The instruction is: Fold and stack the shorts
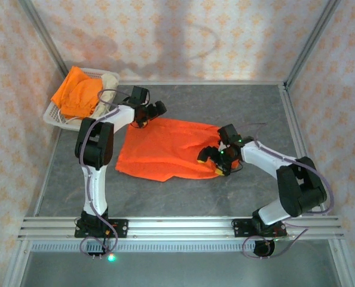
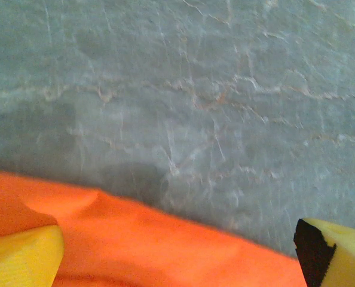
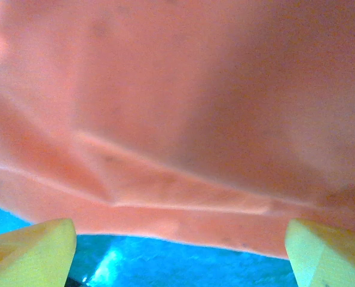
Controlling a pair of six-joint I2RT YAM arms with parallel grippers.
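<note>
One bright orange pair of shorts (image 1: 165,149) lies spread flat in the middle of the grey table. My left gripper (image 1: 150,110) hovers open at its far left corner; in the left wrist view the orange cloth (image 2: 165,245) runs under my yellow fingertips (image 2: 22,260), and the gripper (image 2: 177,266) holds nothing. My right gripper (image 1: 210,160) stands open over the near right hem. In the right wrist view that hem (image 3: 183,209) lies between the spread fingertips (image 3: 327,254) of the gripper (image 3: 177,257). A second orange pair (image 1: 76,92) and a cream-beige pair (image 1: 109,81) sit bunched in the basket.
A white mesh basket (image 1: 53,116) stands at the far left corner of the table, close behind my left arm. Metal frame posts and patterned walls enclose the table. An aluminium rail (image 1: 183,226) runs along the near edge.
</note>
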